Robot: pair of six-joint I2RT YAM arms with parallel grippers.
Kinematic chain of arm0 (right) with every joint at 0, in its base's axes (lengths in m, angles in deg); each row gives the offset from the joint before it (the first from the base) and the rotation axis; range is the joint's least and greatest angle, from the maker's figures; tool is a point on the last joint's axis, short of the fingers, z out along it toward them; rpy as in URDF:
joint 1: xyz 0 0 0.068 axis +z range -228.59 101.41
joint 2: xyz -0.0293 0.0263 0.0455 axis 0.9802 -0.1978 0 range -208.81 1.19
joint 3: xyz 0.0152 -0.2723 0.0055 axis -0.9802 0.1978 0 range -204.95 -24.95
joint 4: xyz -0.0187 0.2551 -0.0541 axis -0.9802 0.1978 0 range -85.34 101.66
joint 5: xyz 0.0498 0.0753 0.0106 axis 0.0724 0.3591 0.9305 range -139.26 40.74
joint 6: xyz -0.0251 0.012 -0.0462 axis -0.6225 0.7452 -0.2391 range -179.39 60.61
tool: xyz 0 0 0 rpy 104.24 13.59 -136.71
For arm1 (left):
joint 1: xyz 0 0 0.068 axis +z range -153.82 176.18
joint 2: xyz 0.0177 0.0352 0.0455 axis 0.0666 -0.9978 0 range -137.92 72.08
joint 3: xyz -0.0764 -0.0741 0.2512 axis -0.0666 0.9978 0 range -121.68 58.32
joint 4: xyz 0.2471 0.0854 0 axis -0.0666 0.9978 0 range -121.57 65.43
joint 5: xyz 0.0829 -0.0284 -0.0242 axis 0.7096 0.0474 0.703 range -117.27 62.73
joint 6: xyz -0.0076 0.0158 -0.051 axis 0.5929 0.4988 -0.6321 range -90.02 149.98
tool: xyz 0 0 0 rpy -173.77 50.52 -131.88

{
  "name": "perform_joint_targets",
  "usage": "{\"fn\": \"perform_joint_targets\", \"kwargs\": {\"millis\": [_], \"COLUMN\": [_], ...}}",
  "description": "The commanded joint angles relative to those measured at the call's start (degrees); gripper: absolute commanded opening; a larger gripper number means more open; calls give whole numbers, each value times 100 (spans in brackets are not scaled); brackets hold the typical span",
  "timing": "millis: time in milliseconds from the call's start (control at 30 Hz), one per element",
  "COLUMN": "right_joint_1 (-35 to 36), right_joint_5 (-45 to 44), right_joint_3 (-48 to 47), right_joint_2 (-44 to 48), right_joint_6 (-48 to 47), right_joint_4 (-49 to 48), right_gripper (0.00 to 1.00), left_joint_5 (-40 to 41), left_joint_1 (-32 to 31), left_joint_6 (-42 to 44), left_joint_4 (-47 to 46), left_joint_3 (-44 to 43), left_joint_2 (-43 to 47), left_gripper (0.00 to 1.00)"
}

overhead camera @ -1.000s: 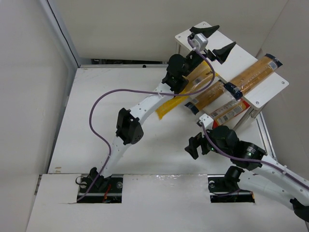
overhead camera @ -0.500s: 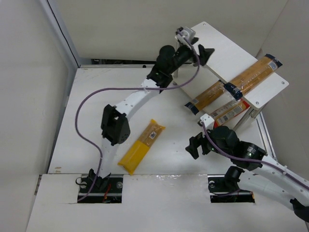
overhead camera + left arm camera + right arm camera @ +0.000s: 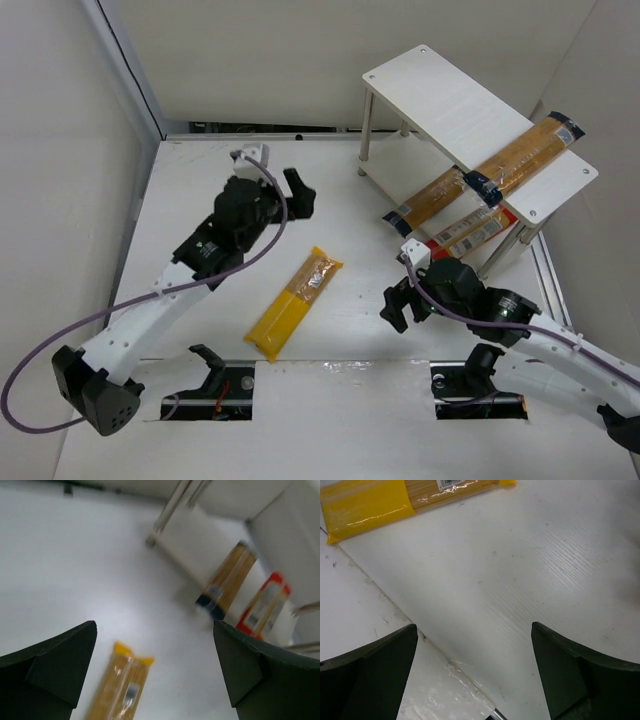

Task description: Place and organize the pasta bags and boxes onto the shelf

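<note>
Picking up the yellow bag (image 3: 295, 303) looks like your step: it lies flat on the table (image 3: 340, 340), well apart from the shelf (image 3: 450, 95), so lower the left gripper (image 3: 154, 645), wide and empty like the right gripper (image 3: 474, 630), across it.

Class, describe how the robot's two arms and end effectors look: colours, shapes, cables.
The left arm and right arm have white links with bulky black joints. A purple cable trails along each. The left end effector and right end effector each have two dark, wedge-shaped fingers.
</note>
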Motion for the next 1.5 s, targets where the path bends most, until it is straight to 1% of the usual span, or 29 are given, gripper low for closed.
{"fn": "perform_joint_targets", "kwargs": {"millis": [0,33,100,133,167,200,367,433,500,533,600,667,833,867,900,933,1000,1033,1067,1133,1167,1200,1233,1267,1300,1367,1400,1433,1467], "right_joint_1": [35,35,35,35,35,35,35,35,35,35,35,35,35,35,35,35,35,35,35,35,35,35,35,35,35,35,35,35,35], "right_joint_5": [252,322,384,384,384,384,437,498,551,612,682,744,745,745,745,745,745,692,692,640,639,639,639,587,586,586,586,586,665], "right_joint_3": [-202,-202,-202,-202,-150,-149,-149,-149,-149,-149,-149,-149,-149,-149,-149,-149,-149,-149,-149,-149,-149,-149,-149,-149,-149,-149,-149,-149,-79], "right_joint_2": [203,342,405,405,458,458,406,327,256,195,142,142,89,89,89,89,89,89,89,89,141,142,142,211,282,378,483,545,607], "right_joint_6": [-140,-140,-140,-140,-140,-140,-140,-140,-193,-193,-246,-307,-307,-307,-307,-307,-307,-307,-307,-307,-307,-307,-246,-246,-246,-246,-246,-246,-246], "right_joint_4": [-303,-356,-356,-356,-356,-356,-356,-356,-356,-356,-356,-426,-488,-488,-488,-488,-435,-435,-435,-435,-435,-435,-435,-435,-435,-435,-435,-435,-435], "right_gripper": [100,100,100,100,100,100,100,100,100,100,100,100,100,100,100,100,100,100,100,100,100,100,100,100,100,100,100,100,100], "left_joint_5": [-370,-370,-318,-196,-168,-281,-528,-835,-688,-521,-353,-353,-599,-660,-660,-599,-389,-318,-248,-37,42,234,349,472,595,1244,1560,2259,2667], "left_joint_1": [-21,-21,-73,-161,-388,-442,-443,-626,-968,-1083,-1224,-1444,-2322,-2602,-2692,-2693,-2693,-2693,-2693,-2693,-2693,-2693,-2693,-2693,-2693,-2693,-2693,-2693,-2693], "left_joint_6": [-835,-931,-1003,-1220,-1222,-1309,-1881,-2056,-2250,-2477,-2531,-2532,-2286,-2286,-2286,-2347,-2549,-2602,-2672,-2795,-2891,-2944,-3067,-3129,-3190,-3427,-3602,-3726,-3858], "left_joint_4": [1055,1187,1407,1495,1496,1496,1426,1216,1162,1301,1565,1567,1101,1101,1101,1344,1618,1863,2005,2233,2426,2506,2603,2804,2919,3191,3645,3867,4104], "left_joint_3": [989,1260,1490,1587,1640,1728,2369,2738,2906,2959,2959,2959,2845,2784,2705,2704,2538,2476,2380,1985,1853,1617,1501,1378,1264,851,685,309,96], "left_joint_2": [-226,-226,-226,-278,-278,-357,-760,-831,-902,-1007,-1243,-1403,-1798,-1868,-1947,-2192,-2518,-2711,-3113,-3493,-3800,-3907,-3995,-4048,-4049,-3997,-3822,-3699,-3575], "left_gripper": [100,100,100,100,100,100,100,100,100,100,100,100,100,100,99,96,85,71,61,43,29,22,12,0,0,0,0,0,0]}}
